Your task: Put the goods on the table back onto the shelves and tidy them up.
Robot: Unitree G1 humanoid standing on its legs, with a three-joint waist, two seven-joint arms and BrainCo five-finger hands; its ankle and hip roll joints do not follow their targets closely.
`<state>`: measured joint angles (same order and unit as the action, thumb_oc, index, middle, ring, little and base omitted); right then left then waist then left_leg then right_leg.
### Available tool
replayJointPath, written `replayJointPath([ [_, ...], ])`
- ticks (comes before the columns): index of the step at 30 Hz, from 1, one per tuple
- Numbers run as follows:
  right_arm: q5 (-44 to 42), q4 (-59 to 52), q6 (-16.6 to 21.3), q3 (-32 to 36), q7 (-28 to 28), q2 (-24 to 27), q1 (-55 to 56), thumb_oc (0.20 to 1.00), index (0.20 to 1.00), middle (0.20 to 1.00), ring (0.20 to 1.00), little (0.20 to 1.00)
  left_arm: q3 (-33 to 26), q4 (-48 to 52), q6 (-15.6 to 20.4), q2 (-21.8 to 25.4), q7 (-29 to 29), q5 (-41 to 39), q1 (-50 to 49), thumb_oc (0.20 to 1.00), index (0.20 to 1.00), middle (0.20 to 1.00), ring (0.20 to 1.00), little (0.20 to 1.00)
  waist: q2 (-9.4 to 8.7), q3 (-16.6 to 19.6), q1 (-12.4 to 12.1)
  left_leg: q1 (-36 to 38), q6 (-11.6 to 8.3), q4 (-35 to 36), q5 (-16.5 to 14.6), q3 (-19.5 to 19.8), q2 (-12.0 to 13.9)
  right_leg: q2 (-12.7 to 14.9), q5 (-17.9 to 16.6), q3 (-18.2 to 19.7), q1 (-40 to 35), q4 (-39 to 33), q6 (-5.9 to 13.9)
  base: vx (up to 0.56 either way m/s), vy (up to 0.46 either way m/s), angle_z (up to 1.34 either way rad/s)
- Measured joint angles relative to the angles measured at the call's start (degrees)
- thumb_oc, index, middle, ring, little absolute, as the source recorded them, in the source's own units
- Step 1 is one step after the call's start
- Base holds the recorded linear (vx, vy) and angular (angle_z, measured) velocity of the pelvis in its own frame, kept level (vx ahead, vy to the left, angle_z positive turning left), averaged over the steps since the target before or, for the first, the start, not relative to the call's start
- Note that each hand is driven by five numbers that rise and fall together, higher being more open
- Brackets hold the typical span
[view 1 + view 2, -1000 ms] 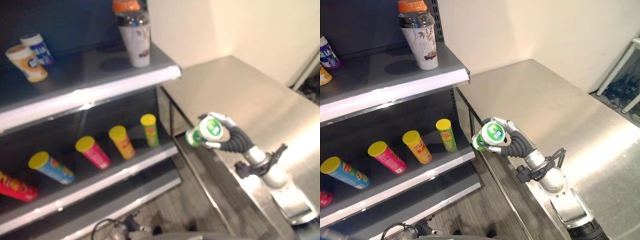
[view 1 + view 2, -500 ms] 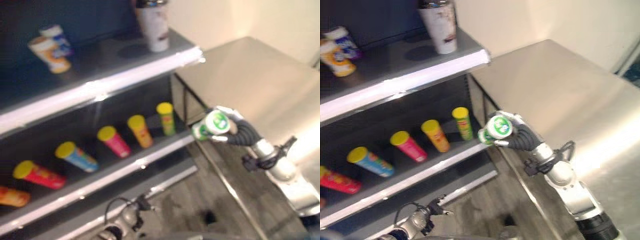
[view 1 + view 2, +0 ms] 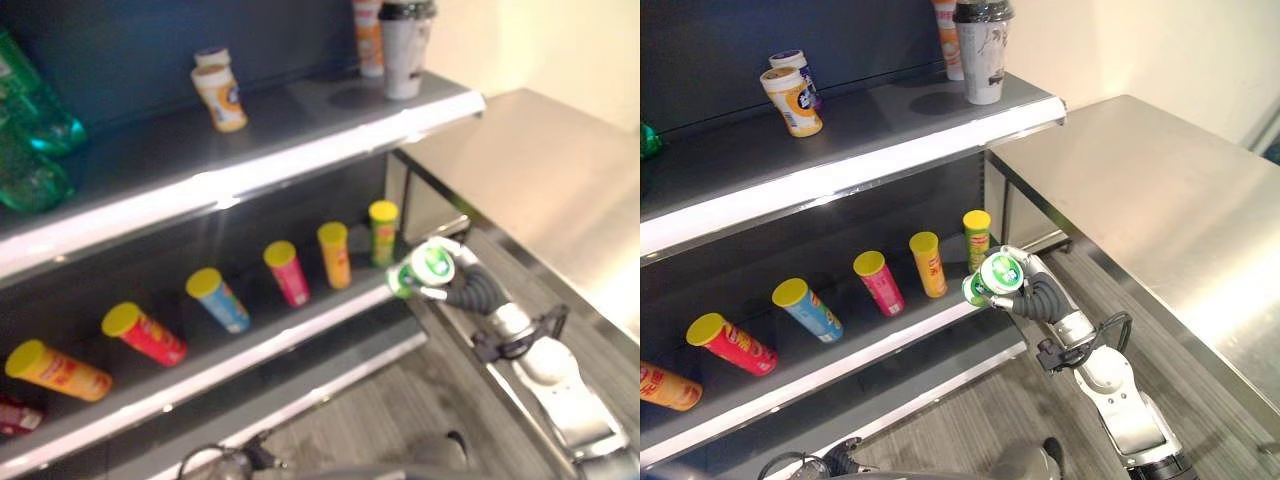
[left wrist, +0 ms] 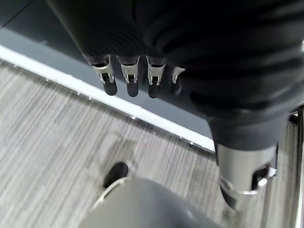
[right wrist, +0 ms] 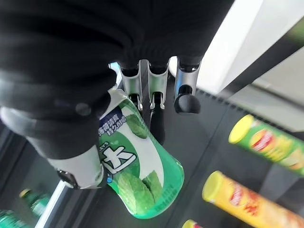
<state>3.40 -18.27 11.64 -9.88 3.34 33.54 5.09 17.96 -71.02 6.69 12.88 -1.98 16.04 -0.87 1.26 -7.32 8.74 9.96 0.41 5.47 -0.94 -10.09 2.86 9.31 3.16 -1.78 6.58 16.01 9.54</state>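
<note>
Right wrist view shows the right hand (image 5: 71, 128) with thumb and fingers curled round a green can (image 5: 140, 175), gripped by its body. From the head views the can (image 3: 992, 278) hangs in the air just off the front edge of the middle shelf (image 3: 870, 350), beside the green tube (image 3: 976, 237) at the end of a row of standing tubes: orange (image 3: 929, 263), pink (image 3: 878, 282), blue (image 3: 806, 308), red (image 3: 730, 343). Compared with a second ago, the hand and can are closer to the shelf edge. The left hand (image 4: 142, 76) hangs over the floor, fingers relaxed and straight. On the upper shelf (image 3: 840, 170) stand a cup (image 3: 983, 50) and small tubs (image 3: 792, 100); the steel table (image 3: 1160, 200) lies to the right.
</note>
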Motion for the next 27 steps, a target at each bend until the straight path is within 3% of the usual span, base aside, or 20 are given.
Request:
replayJointPath([
  [1, -0.01, -0.02, 0.03, 0.05, -0.02, 0.41, 0.0, 0.2, 0.2, 0.2, 0.2, 0.2, -0.01, 0.01, 0.0, 0.21, 0.05, -0.27, -0.6, 1.0, 1.0, 1.0, 1.0, 1.0, -0.67, 0.38, 0.19, -0.04, -0.03, 0.01, -0.01, 0.13, 0.28, -3.46, 2.13, 1.03, -0.14, -0.68, -3.25, -0.01, 0.036, 0.07],
  [2, -0.02, -0.17, 0.07, 0.77, -0.08, 1.73, 0.08, 0.2, 0.2, 0.2, 0.2, 0.2, 0.79, 0.2, 0.02, -0.1, 0.29, -0.28, -0.73, 1.0, 1.0, 1.0, 1.0, 1.0, 0.36, 1.11, 1.1, -0.91, -0.21, 0.01, 0.08, 0.77, 1.3, -6.0, 2.05, 2.77, -0.94, -2.22, -4.55, 0.01, 0.013, 0.11],
  [5, -0.04, -0.66, 0.08, 1.79, -0.38, 3.67, -0.34, 0.2, 0.2, 0.2, 0.2, 0.2, 4.61, 1.34, 0.29, -1.04, 1.51, 0.69, 0.44, 1.0, 1.0, 1.0, 1.0, 1.0, 1.71, 1.61, 0.69, -1.31, -2.15, -0.35, 1.35, 1.65, 2.34, -7.53, 0.88, 2.58, -1.44, -4.47, -5.46, 0.07, -0.024, 0.03],
  [10, -0.09, -2.77, 0.32, 1.56, -0.86, 5.07, -0.5, 0.2, 0.2, 0.2, 0.2, 0.2, 3.4, 1.34, 0.98, -3.23, 1.28, 0.7, 0.99, 1.0, 1.0, 1.0, 1.0, 1.0, 2.96, 2.32, -0.27, -1.24, -2.66, -0.35, 1.17, 1.63, 3.5, -8.68, 0.64, 2.35, -2.42, -5.97, -5.47, 0.05, -0.027, 0.0],
  [18, -0.41, -10.06, 2.95, 1.15, -1.32, 5.19, -5.04, 0.2, 0.2, 0.2, 0.2, 0.2, 2.33, 1.23, 0.62, -2.33, 0.13, 0.66, 1.5, 1.0, 1.0, 1.0, 1.0, 1.0, 0.77, 3.9, -1.27, -1.78, -3.36, -0.94, 0.89, 1.79, 2.9, -8.08, 0.39, 2.56, -2.27, -5.99, -5.29, 0.02, -0.034, -0.01],
  [21, -7.66, -11.61, 4.2, -2.68, 0.2, 5.07, -12.28, 0.2, 0.2, 0.2, 0.2, 0.2, 2.41, 1.11, 0.59, -1.72, 0.06, 0.67, 1.35, 1.0, 1.0, 1.0, 1.0, 1.0, -0.9, 5.62, -1.95, -1.77, -3.36, -0.9, 0.91, 1.72, 2.72, -7.93, 0.01, 2.65, -2.39, -6.14, -5.47, 0.01, 0.011, 0.0],
  [27, -16.04, -12.52, 4.27, -5.89, 2.37, 5.07, -19.47, 0.2, 0.2, 0.2, 0.2, 0.2, 2.46, 1.16, 0.18, -1.81, 0.18, 0.68, 1.03, 1.0, 1.0, 1.0, 1.0, 1.0, -0.62, 6.52, -2.53, -1.0, -3.3, -0.49, 0.9, 1.63, 2.48, -7.66, -1.24, 2.78, -4.21, -9.09, -4.81, 0.0, 0.0, 0.0],
])
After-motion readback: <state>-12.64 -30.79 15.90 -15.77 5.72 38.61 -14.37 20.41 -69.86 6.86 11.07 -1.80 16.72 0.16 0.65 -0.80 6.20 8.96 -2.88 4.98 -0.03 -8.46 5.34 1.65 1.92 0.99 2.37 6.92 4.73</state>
